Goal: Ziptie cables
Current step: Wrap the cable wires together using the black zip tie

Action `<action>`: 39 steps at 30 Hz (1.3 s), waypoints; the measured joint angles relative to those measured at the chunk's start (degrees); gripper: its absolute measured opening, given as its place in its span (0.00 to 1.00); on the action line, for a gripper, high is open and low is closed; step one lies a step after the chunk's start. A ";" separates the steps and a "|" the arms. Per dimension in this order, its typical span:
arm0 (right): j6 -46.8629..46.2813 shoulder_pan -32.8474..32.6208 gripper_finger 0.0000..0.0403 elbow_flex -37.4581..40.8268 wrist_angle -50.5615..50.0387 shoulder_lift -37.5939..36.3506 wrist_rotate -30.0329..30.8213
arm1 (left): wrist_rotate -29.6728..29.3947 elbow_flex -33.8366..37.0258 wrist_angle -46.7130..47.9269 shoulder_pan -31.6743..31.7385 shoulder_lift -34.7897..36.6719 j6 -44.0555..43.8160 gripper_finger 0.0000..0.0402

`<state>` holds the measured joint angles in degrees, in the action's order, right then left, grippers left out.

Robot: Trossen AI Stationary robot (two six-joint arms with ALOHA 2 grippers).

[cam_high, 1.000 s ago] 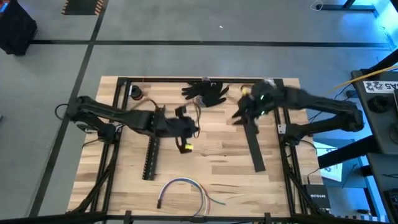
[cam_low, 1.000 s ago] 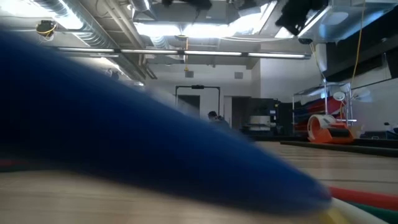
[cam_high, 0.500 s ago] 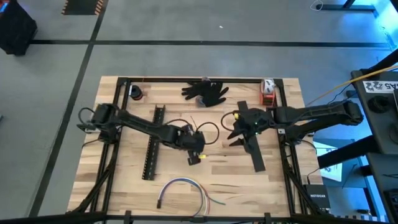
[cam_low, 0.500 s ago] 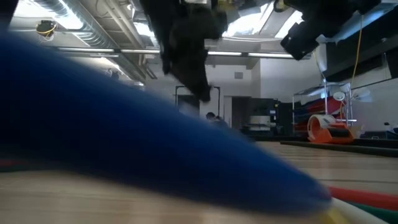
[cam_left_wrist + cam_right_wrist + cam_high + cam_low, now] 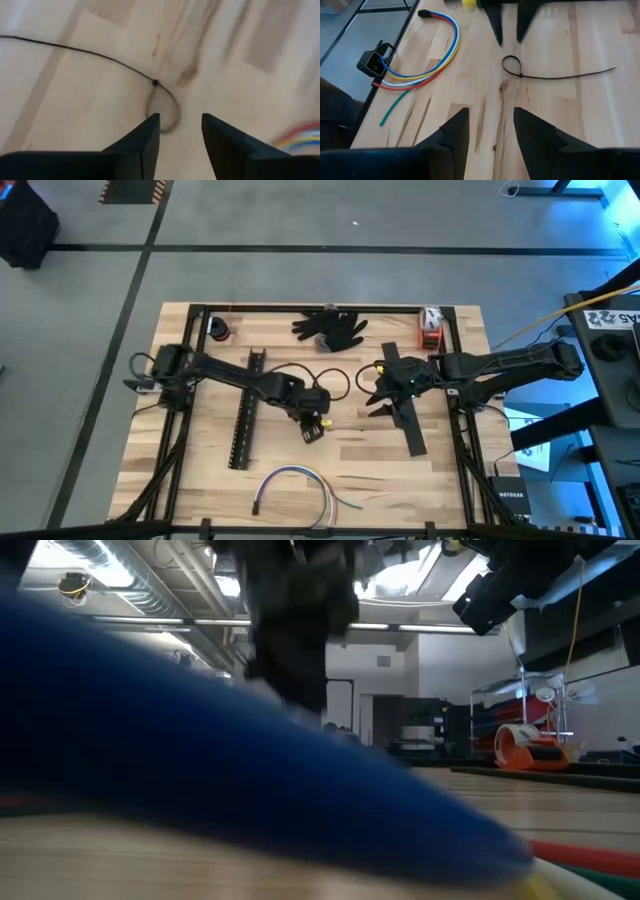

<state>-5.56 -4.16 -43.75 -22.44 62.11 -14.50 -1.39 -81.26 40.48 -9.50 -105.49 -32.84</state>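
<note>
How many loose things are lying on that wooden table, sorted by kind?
Cables, one bundle: 1
Zip tie, already looped: 1
Black slotted channels: 2
Black gloves: 2
Small round dark thing: 1
Small red and white thing: 1
Total: 8

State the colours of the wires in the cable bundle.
The cables are blue, yellow, white, red and green, with a dark end; the right wrist view shows this best.
</note>
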 joint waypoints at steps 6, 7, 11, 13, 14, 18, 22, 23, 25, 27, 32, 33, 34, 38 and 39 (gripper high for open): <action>0.02 0.00 0.36 0.00 0.03 0.00 -0.02 | -1.38 -0.62 6.41 -10.94 5.85 -13.53 0.36; 0.04 0.00 0.36 0.00 0.03 0.00 -0.01 | -1.44 -0.61 7.03 -13.33 5.84 -16.64 0.36; 0.07 0.02 0.36 0.00 0.07 0.00 -0.02 | -1.33 -0.59 9.16 -22.74 4.22 -30.31 0.33; 0.07 0.02 0.36 0.00 0.11 0.00 -0.02 | -0.82 -0.56 9.88 -26.81 3.10 -38.52 0.32; 0.07 0.02 0.36 0.00 0.12 0.00 -0.02 | -0.34 -0.52 10.21 -28.64 2.53 -42.35 0.32; 0.12 0.04 0.36 0.00 0.50 0.00 -0.02 | -0.10 -0.50 10.00 -34.08 0.14 -54.57 0.31; 0.28 0.07 0.36 0.00 2.73 0.00 0.44 | -1.17 1.15 9.98 -36.06 -1.99 -63.19 0.31; 0.31 0.07 0.36 0.00 3.13 0.00 0.46 | -1.32 1.50 10.06 -36.01 -2.26 -65.74 0.31; 0.28 0.07 0.36 0.00 3.17 0.00 0.48 | -1.43 2.28 9.60 -35.61 -2.71 -68.43 0.31; -0.06 0.07 0.36 0.00 2.77 0.00 0.48 | -1.55 2.93 9.27 -35.45 -2.78 -69.54 0.31; -1.68 0.04 0.36 0.00 2.04 0.00 0.50 | -2.28 5.64 3.04 -35.08 -2.76 -71.01 0.31; -1.72 0.04 0.36 0.00 1.87 0.00 0.54 | -2.39 6.28 1.31 -35.06 -2.76 -70.86 0.31; -1.73 0.04 0.36 0.00 1.80 0.00 0.55 | -2.40 7.10 -0.65 -35.04 -2.76 -70.92 0.31; -1.76 0.04 0.36 0.00 1.70 0.00 1.14 | -2.18 10.25 -3.24 -34.97 -2.76 -72.96 0.31; -1.77 0.04 0.36 0.00 1.67 0.00 1.52 | -2.16 10.69 -3.42 -34.95 -2.76 -73.18 0.31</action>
<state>-7.33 -4.12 -43.75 -20.78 62.11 -12.99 -3.55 -70.56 37.06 -44.45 -108.25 -106.01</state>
